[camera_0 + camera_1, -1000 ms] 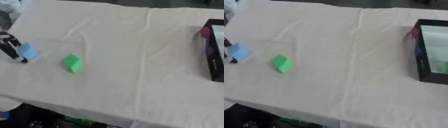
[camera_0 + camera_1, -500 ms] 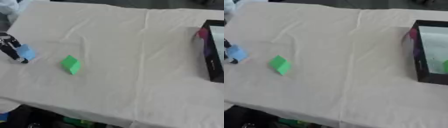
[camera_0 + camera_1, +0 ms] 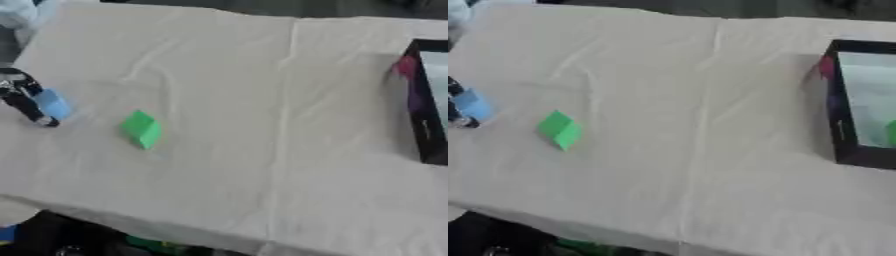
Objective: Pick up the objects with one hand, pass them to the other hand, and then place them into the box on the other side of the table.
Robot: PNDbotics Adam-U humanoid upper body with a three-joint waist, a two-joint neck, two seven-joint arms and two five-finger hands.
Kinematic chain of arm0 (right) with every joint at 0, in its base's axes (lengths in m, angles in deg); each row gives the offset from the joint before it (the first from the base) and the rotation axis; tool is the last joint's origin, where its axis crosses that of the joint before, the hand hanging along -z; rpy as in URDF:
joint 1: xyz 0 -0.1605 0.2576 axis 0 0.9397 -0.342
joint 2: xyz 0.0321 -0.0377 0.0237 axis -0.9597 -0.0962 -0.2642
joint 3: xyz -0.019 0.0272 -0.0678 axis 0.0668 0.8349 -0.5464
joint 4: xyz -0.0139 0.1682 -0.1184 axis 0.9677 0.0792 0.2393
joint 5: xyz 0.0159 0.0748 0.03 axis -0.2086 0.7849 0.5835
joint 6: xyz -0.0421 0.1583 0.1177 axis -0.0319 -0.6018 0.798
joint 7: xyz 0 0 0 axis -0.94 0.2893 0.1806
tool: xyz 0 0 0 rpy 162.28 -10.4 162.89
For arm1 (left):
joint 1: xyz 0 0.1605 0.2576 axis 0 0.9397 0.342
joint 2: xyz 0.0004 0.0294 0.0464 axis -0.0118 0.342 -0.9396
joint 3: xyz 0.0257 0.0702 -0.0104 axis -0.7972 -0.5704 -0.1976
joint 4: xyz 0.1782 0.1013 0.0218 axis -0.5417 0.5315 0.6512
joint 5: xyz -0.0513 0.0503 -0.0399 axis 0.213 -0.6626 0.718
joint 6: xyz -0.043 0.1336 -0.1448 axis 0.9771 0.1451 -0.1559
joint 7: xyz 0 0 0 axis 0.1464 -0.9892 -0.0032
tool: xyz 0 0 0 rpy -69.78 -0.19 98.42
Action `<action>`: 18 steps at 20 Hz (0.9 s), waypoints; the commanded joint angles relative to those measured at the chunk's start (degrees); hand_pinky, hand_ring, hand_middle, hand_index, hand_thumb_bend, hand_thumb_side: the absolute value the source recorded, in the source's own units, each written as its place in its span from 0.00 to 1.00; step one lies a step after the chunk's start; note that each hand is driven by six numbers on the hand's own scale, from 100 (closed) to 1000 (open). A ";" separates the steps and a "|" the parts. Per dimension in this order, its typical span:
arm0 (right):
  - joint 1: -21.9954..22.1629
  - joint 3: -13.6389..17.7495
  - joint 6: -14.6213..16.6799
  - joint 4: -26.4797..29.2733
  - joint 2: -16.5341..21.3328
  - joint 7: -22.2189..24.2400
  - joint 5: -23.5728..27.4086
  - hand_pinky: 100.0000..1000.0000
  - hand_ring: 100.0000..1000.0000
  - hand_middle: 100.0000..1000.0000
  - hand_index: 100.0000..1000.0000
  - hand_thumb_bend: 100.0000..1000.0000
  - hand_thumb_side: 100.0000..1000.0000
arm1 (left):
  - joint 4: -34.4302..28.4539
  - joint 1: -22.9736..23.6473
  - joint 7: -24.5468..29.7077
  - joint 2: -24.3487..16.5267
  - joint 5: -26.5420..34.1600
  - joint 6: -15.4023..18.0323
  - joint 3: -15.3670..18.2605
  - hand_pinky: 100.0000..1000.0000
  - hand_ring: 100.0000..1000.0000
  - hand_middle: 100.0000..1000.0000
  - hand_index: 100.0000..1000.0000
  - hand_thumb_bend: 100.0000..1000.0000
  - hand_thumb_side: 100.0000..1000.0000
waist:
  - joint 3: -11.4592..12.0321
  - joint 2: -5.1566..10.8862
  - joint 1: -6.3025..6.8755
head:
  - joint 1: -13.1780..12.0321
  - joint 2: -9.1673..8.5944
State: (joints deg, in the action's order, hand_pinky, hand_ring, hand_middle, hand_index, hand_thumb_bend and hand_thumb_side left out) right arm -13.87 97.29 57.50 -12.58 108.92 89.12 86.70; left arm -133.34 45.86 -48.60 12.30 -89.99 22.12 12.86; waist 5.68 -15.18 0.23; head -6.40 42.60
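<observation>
Left eye view: left hand (image 3: 22, 97) at the far left edge of the table (image 3: 262, 100), dark fingers curled around a small blue block (image 3: 52, 103), fingertips down at the cloth. Looks like the pick-up step, since this hand is nearest the loose objects and the box sits on the opposite side. Can't tell whether the block is lifted or resting on the cloth. Green block (image 3: 141, 129) lies free on the cloth just right of the hand, apart from it, untouched, probably the next thing to go. Black box (image 3: 420, 100) is cut off at the right edge, so only its near wall, a bit of pink and purple on that wall and a strip of the pale interior show. Right hand not in view.

Right eye view: the box interior is open to sight here, pale floor with a green thing (image 3: 890, 132) already inside at the picture's edge, which the other view misses. Trade-off: the left hand is nearly cropped out, only a sliver of dark finger beside the blue block, so the grasp reads better in the left eye view. Right hand absent here too, so the handover partner isn't yet over the table.
</observation>
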 commanded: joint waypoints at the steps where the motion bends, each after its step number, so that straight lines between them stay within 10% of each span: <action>1: -0.30 0.24 0.31 0.16 1.74 -0.29 -0.54 1.00 0.94 0.89 0.88 0.00 0.19 | 0.31 -1.43 -0.59 -1.04 -0.55 0.03 0.56 0.80 0.84 0.75 0.69 0.52 0.00 | 0.00 0.81 -0.06 | -0.14 -0.62; 18: 0.31 0.05 0.87 -0.01 2.06 -0.90 -1.40 1.00 0.94 0.89 0.88 0.00 0.18 | -0.48 -1.48 0.34 -1.82 -0.89 -0.53 0.97 0.80 0.78 0.68 0.57 0.34 0.00 | -0.16 0.99 0.03 | -0.36 -0.63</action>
State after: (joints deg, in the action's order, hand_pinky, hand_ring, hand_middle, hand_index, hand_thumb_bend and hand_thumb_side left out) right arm -13.11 96.96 58.21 -12.91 108.90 88.43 85.54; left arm -132.78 45.24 -48.36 12.98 -90.84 21.75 13.02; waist 5.55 -15.22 0.25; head -6.53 42.59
